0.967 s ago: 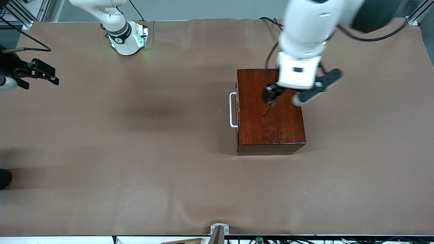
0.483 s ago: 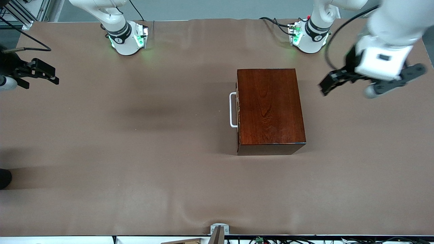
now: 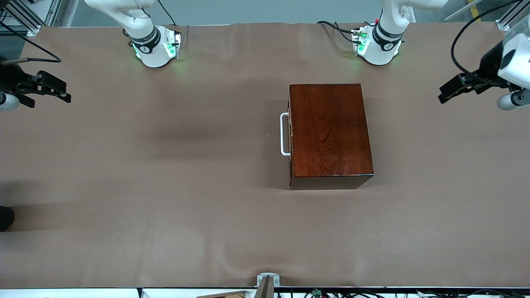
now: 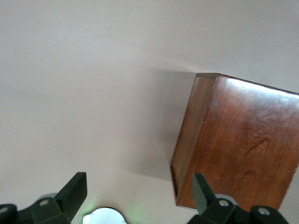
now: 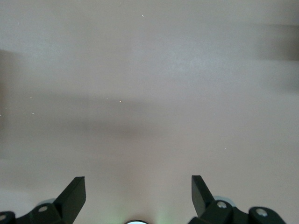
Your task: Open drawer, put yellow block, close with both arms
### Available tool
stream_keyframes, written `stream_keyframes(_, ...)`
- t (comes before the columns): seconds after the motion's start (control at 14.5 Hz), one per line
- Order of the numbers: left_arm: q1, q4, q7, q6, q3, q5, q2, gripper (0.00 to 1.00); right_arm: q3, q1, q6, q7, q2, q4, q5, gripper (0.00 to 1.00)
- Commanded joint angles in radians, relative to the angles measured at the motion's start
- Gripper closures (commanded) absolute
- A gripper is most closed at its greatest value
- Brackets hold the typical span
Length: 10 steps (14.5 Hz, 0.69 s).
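Observation:
The dark reddish-brown wooden box (image 3: pixel 329 132) stands on the table toward the left arm's end. Its drawer is shut; only the white U-shaped handle (image 3: pixel 284 134) shows, on the side facing the right arm's end. The box also shows in the left wrist view (image 4: pixel 243 140). The yellow block is out of view. My left gripper (image 3: pixel 449 92) is open and empty, in the air over the table's edge at the left arm's end. Its fingers (image 4: pixel 74 189) stand wide apart. My right gripper (image 3: pixel 62 97) is open and empty at the right arm's end, and its fingers (image 5: pixel 74 192) frame bare cloth.
A brown cloth (image 3: pixel 165 186) covers the whole table. The two arm bases (image 3: pixel 155 47) with green lights stand along the edge farthest from the front camera. A small grey clamp (image 3: pixel 267 281) sits at the nearest edge.
My left gripper has swung from above the box top out to the table's edge at the left arm's end. The right arm, the box and the drawer have not moved.

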Motion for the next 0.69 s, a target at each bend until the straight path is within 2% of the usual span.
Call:
stream_keyframes(0.0,0.029,-0.110,0.051,0.084,-0.009,-0.004,-0.071,0.00,0.000,-0.004,-0.007,-0.002,-0.016,-0.012,-0.007,0.00)
stream_keyframes(0.14,0.030,-0.118,0.065,0.097,-0.009,0.014,-0.069,0.00,0.000,-0.002,-0.013,0.000,-0.016,-0.012,-0.007,0.00)
stream_keyframes(0.62,0.026,-0.023,0.067,0.095,-0.006,0.020,-0.017,0.00,-0.002,-0.004,-0.014,0.000,-0.016,-0.015,-0.007,0.00)
